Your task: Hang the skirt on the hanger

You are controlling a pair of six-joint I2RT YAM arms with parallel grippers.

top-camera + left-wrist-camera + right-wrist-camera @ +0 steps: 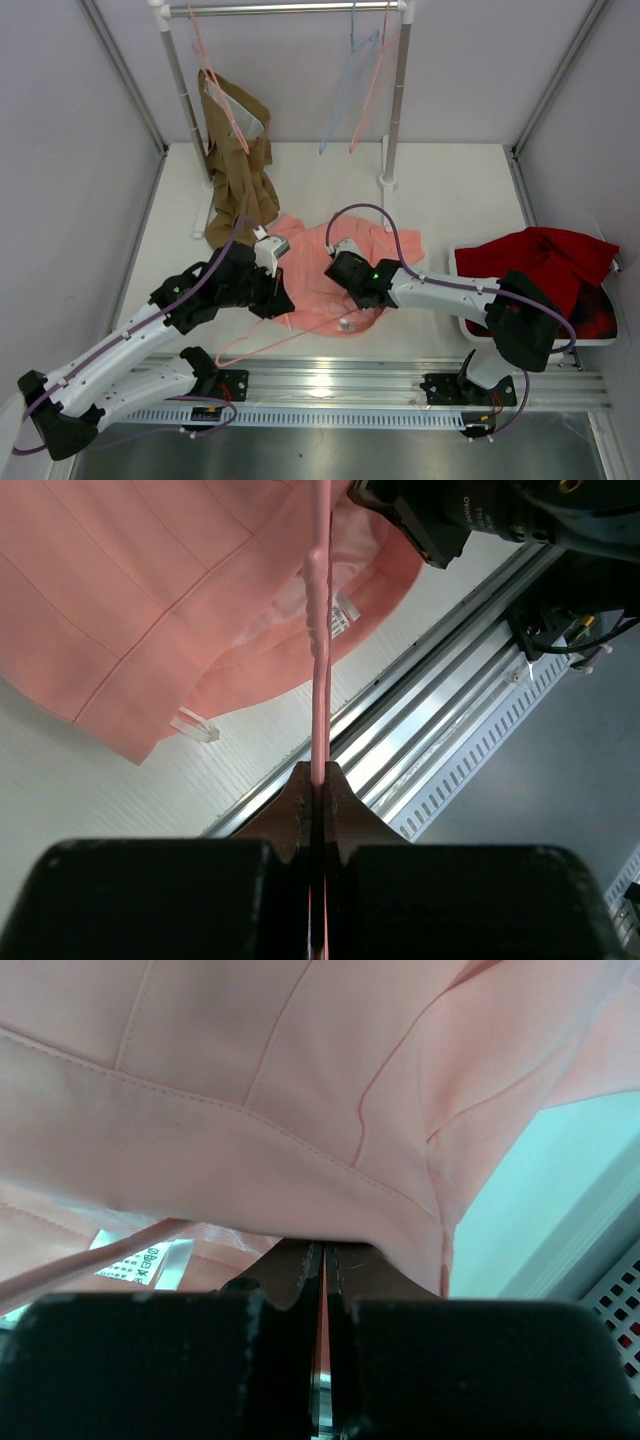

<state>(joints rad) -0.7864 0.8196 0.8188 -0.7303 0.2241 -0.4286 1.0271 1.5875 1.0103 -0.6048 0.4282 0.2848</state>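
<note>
1. A white table [450, 190] is seen from above, with two robot arms reaching in from its near edge. The skirt [310, 245], salmon pink, lies flat at the middle of the table, closer to the near edge than to the back.
2. The skirt's waist faces the near edge, where a small white label [343, 615] shows. The flared hem spreads toward the back, so its waist-to-hem axis runs from the near edge to the back.
3. The left gripper [315, 780] sits at the skirt's left side. Its jaws are clamped tight on the hanger [319, 660], a thin pink wire, pinching one straight stretch of it.
4. From those jaws the wire runs straight ahead, past a twisted section, and crosses the waistband beside the label. Whether it passes inside the waist or only over it cannot be told.
5. Seen from above, the hanger's long bar lies roughly along the near edge, slanting a little, with one end left of the skirt and the other at the waist.
6. The right gripper [322, 1255] comes in from the skirt's right. Its jaws are together, and the waistband edge hangs right at the tips, so it appears pinched between them.
7. Judgement: the next move depends on hanger and waist lining up — the wire already points at the waist opening, and the left arm carries it.
8. A dark red cloth [540, 265] lies at the right edge, and a brown garment [235, 170] hangs near the back left corner.
</note>
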